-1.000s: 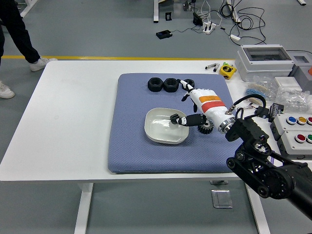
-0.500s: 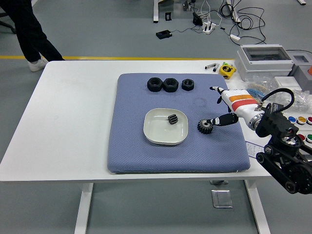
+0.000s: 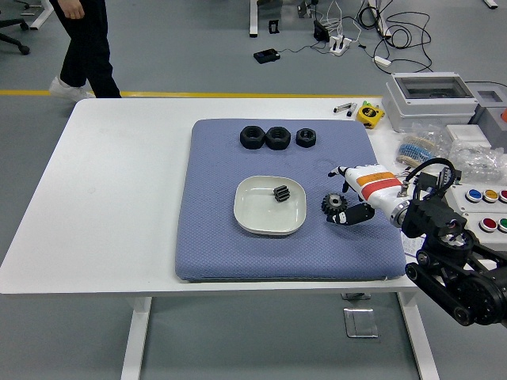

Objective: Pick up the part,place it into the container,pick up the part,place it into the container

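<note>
A white bowl (image 3: 253,215) sits on the blue mat (image 3: 214,245) and holds one small black gear (image 3: 280,193). A second, larger black gear (image 3: 333,205) lies on the mat just right of the bowl. My right hand (image 3: 346,194), white with an orange stripe, reaches in from the right and hovers right over this gear, its fingers (image 3: 355,214) spread around it without closing on it. Three black nuts (image 3: 276,137) lie in a row at the mat's far edge. The left arm is out of view.
A grey box (image 3: 428,96), a yellow tape measure (image 3: 368,113), button boxes (image 3: 485,212) and bagged parts (image 3: 475,158) crowd the table's right side. A person (image 3: 83,39) walks on the floor beyond the table's far left corner.
My right hand let go of the small gear in the bowl, drew back to the right, then came down over the larger gear. The person walked right along the far side.
</note>
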`<state>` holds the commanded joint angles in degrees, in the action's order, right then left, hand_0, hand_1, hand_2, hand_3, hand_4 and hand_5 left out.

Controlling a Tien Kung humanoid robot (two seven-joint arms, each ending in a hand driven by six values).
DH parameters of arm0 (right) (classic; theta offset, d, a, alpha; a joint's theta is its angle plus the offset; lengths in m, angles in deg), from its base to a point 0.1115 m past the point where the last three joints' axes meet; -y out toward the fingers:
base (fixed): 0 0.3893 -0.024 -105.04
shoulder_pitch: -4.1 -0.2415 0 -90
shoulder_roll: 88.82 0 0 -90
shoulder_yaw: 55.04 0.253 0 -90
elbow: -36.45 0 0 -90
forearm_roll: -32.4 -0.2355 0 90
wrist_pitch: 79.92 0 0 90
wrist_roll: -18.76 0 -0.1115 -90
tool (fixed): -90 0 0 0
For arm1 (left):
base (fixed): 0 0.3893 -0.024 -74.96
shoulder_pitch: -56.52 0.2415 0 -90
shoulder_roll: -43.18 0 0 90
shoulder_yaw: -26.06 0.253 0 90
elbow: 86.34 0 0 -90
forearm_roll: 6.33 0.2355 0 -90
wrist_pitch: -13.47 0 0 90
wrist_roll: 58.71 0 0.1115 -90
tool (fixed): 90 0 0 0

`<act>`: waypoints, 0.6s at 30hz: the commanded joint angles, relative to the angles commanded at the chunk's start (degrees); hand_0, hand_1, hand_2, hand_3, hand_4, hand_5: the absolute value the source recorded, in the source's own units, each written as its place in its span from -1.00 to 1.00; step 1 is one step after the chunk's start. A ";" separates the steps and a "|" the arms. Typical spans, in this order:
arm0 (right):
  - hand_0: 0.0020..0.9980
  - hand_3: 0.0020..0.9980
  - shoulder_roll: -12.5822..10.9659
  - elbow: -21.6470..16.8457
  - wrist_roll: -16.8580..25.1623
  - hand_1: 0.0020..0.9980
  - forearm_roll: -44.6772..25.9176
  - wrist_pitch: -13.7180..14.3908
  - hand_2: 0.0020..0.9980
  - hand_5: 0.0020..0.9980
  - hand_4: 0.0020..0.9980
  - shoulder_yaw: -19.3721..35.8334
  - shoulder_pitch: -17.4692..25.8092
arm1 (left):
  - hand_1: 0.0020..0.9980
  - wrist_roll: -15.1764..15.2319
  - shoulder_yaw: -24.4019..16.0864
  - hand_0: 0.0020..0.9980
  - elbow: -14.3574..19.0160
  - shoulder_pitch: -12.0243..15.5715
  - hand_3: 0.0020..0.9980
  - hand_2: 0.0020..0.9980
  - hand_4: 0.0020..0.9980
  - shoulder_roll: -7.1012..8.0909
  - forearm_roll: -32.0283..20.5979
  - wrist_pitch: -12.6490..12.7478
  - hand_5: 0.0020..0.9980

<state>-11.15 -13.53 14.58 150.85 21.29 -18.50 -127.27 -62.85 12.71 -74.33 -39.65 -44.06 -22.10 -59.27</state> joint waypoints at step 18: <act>-0.64 0.35 0.78 4.82 -0.45 -0.48 -1.92 -1.07 -0.08 -0.18 0.94 -5.64 -4.07 | 0.16 0.23 0.76 0.04 0.10 -0.31 0.26 0.45 0.26 0.14 -0.85 -0.11 0.21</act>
<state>-10.37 -8.71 14.13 148.93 20.21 -24.14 -131.34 -62.62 13.47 -74.24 -39.96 -43.92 -22.95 -59.38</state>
